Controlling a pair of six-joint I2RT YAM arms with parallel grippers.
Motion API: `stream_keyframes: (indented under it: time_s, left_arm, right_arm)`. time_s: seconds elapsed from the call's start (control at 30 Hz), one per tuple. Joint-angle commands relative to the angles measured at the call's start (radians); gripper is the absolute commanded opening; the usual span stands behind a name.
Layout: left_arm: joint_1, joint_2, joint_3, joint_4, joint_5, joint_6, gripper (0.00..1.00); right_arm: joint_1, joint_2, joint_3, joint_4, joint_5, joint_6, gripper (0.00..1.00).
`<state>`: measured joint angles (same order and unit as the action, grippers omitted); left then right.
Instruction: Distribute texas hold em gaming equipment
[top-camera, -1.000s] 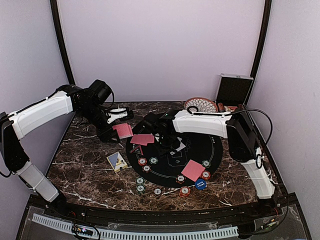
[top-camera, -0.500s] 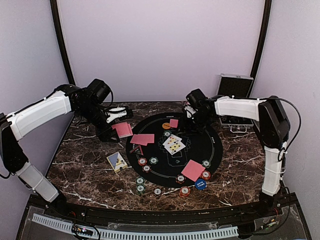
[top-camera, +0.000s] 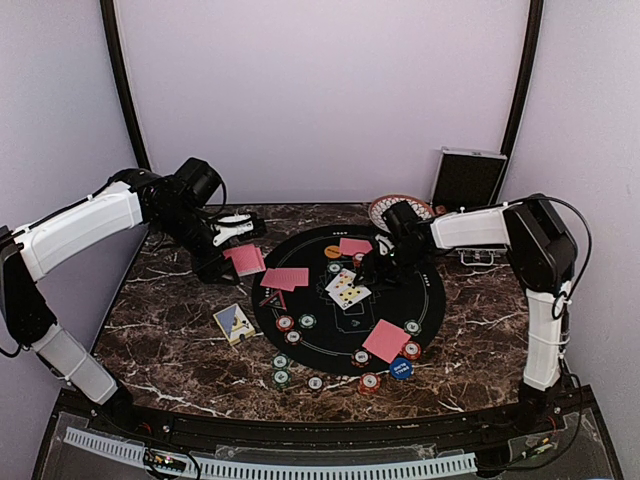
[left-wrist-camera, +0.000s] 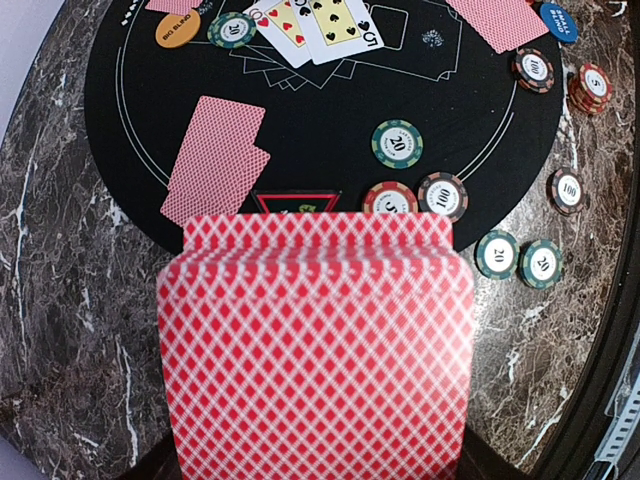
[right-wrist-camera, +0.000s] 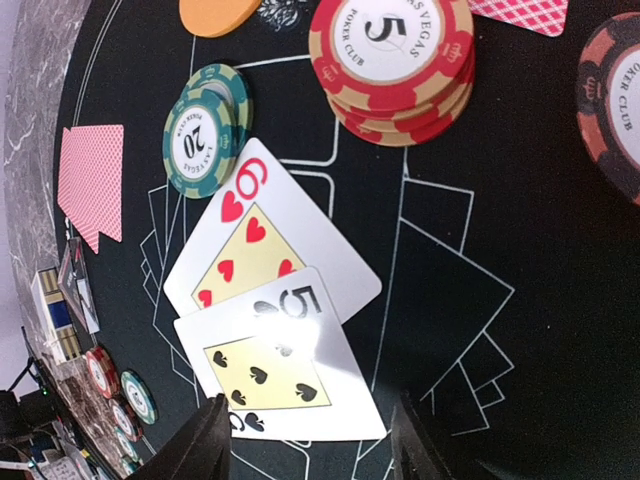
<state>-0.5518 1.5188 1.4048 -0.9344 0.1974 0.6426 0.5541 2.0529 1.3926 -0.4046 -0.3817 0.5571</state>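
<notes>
The left tool (top-camera: 230, 262) is clamped tight on a deck (left-wrist-camera: 315, 345) of pink-red-backed cards. It holds the deck in the air over the far left of the dark marble tabletop (top-camera: 170, 330), just off the left edge of the round black mat (top-camera: 430, 300). Across from it, the right tool (right-wrist-camera: 310, 425) hangs low over the middle of the mat, its two fingers (right-wrist-camera: 205, 445) well apart and gripping nothing. Under that gap lie two face-up cards, a six of hearts (right-wrist-camera: 262, 245) with a five of spades (right-wrist-camera: 285, 375) overlapping its lower part. In that wrist's view a green chip (right-wrist-camera: 205, 130) marked 20 sits right at the six's corner. Past it are a short stack of red chips (right-wrist-camera: 395, 60) marked 5 and an orange disc (right-wrist-camera: 220, 12), cut off by the edge of the view. Face-down cards (top-camera: 286, 278) lie at the mat's left edge, a second face-down set (top-camera: 355, 246) lies at its far side, and a third set (top-camera: 385, 340) lies at its near right. A blue disc (top-camera: 401, 368) sits just beside that third set on the mat's near rim. Loose chips are strung along that rim, a few of them out on the marble. At the far right corner are a patterned bowl (top-camera: 385, 208), partly hidden behind the right arm, and a silver case (top-camera: 468, 180) standing open.
</notes>
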Motion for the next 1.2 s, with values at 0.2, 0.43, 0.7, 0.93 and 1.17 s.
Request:
stream_keyframes:
  time_s: [0.2, 0.43, 0.7, 0.93, 1.17]
  left_arm:
    - [0.004, -0.026, 0.016, -0.018, 0.016, -0.001, 0.00]
    - [0.004, -0.022, 0.021, -0.020, 0.016, -0.002, 0.00]
    - [0.004, -0.018, 0.025, -0.024, 0.016, -0.001, 0.00]
    - [0.004, -0.022, 0.022, -0.024, 0.020, 0.001, 0.00]
    - [0.004, -0.025, 0.021, -0.024, 0.028, -0.001, 0.00]
  right_arm:
    - [0.002, -0.027, -0.132, 0.122, -0.079, 0.057, 0.51]
    - [0.023, -0.045, -0.156, 0.132, -0.106, 0.067, 0.48]
    - [0.056, -0.090, -0.154, 0.102, -0.096, 0.074, 0.47]
    - [0.057, -0.140, -0.065, 0.023, -0.076, 0.071, 0.49]
    - [0.124, -0.193, 0.011, 0.195, -0.210, 0.231, 0.66]
